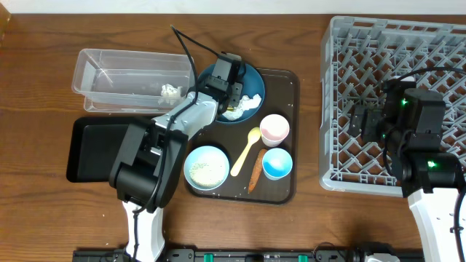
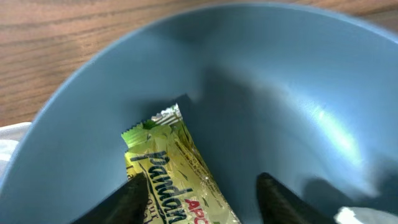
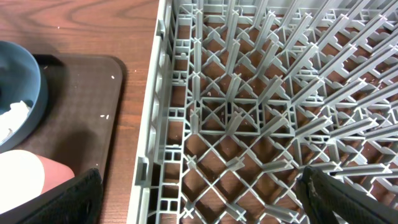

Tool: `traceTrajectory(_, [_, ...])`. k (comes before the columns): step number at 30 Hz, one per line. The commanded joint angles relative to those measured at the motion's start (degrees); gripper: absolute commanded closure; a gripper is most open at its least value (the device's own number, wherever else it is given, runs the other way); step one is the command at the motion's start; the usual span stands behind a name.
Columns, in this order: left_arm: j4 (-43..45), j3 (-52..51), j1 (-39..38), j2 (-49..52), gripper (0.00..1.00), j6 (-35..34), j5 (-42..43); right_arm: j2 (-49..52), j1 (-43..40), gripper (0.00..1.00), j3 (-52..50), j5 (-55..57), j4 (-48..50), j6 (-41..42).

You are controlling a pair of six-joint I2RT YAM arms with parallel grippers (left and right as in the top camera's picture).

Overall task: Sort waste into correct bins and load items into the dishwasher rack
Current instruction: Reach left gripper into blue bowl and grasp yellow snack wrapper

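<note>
Wrapper in plate, end cut off | left fingers spread astride | right fingers spread above rack

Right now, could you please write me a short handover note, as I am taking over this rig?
Left gripper open, straddling the wrapper on the dark blue plate. Right gripper open, empty, over the rack edge.
Done: one tissue piece in the clear tub.
Left: wrapper and tissue on the plate, rice in the light blue bowl, carrot stick; then load plate, bowl, pink cup, blue cup and spoon from the serving tray. No dish in the rack yet.
</note>
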Motion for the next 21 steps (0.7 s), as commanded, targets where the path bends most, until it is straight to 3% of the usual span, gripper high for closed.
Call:
traceTrajectory(1, [0.07,0.37,0.22,1.31,0.49,0.04,-1.05,-0.15,0.46,0.01,1.27,-0.22,-0.13,0.37])
traceTrajectory(15, [-1.49,0.37,0.22,1.75,0.69,0.02,-0.98,-0.15,0.46,0.01,1.27,-0.22,-0.31,0.37])
traceTrajectory(21, [-1.7,0.37,0.22,1.75,0.65,0.02,-0.81,-0.15,0.46,0.01,1.27,-0.22,-0.46,0.37])
